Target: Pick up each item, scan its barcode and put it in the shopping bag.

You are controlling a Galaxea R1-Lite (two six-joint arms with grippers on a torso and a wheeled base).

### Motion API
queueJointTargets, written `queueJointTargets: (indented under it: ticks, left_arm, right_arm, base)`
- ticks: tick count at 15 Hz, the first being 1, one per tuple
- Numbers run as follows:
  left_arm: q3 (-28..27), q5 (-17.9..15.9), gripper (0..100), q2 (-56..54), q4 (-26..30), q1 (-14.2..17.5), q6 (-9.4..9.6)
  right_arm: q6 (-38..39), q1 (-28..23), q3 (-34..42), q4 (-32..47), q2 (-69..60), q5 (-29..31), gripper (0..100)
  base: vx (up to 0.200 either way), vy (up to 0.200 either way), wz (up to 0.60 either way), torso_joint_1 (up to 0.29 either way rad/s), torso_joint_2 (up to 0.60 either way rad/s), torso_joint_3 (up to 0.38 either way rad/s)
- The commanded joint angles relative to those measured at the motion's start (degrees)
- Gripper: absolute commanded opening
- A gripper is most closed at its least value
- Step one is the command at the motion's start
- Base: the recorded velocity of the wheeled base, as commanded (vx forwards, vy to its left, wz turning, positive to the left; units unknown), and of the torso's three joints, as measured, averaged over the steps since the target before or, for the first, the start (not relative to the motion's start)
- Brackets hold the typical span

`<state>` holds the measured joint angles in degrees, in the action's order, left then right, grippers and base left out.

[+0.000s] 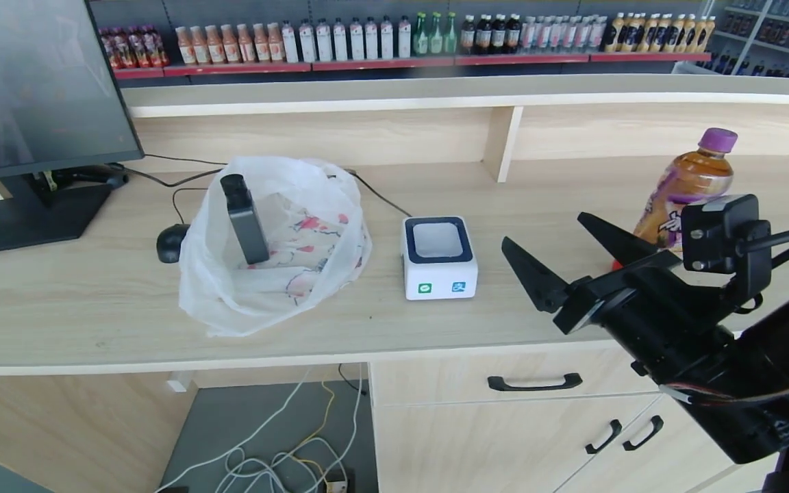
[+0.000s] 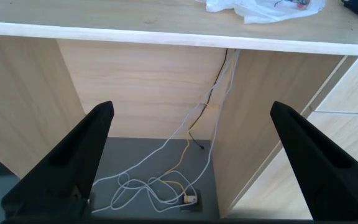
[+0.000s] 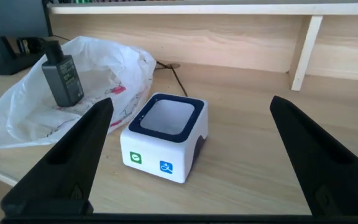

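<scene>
While the right gripper hung at the right of the head view with its two black fingers spread wide and nothing between them, the amber drink bottle with a purple cap stood upright on the light wooden counter just behind it, at the right edge of the frame. Near the middle sat the white box-shaped barcode scanner, its dark-rimmed window facing up, and left of centre lay the white plastic shopping bag, open at the top, with a dark grey bottle standing upright inside it. A black computer mouse lay just beside the bag, and a black monitor filled the upper left corner. Rows of drink bottles lined the red shelf along the top. The left gripper was also spread wide and held nothing (its wrist view faced the gap under the counter, where loose white and yellow cables trailed on the floor).
</scene>
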<state>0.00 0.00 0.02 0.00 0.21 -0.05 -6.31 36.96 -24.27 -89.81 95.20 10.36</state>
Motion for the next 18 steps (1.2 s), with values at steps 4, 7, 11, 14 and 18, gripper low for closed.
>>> queueJointTargets:
  ticks: [4, 7, 11, 14, 18]
  left_arm:
    - [0.00, 0.00, 100, -0.02, 0.00, -0.03, -0.04]
    - [0.00, 0.00, 100, -0.02, 0.00, -0.03, -0.04]
    - [0.00, 0.00, 100, -0.02, 0.00, -0.03, -0.04]
    - [0.00, 0.00, 100, -0.02, 0.00, -0.03, -0.13]
    - [0.00, 0.00, 100, -0.02, 0.00, -0.03, 0.22]
  right_arm:
    - [-0.01, -0.05, 0.54, -0.19, -0.27, 0.01, 100]
    - [-0.01, -0.05, 0.63, -0.19, -0.36, 0.01, 100]
    - [-0.01, -0.05, 1.68, -0.19, -0.89, 0.01, 100]
    - [-0.01, -0.05, 3.44, -0.19, -1.15, 0.01, 100]
    - [-0.10, 0.13, 2.39, -0.19, 0.25, 0.01, 100]
  base:
    - [0.000, -0.200, 0.00, 0.002, 0.00, 0.004]
    - [0.000, -0.200, 0.00, 0.004, 0.00, 0.002]
    - [0.000, -0.200, 0.00, 0.004, 0.01, 0.002]
    - [0.000, -0.200, 0.00, 0.005, 0.00, 0.002]
    - [0.000, -0.050, 0.00, 0.001, 0.00, 0.001]
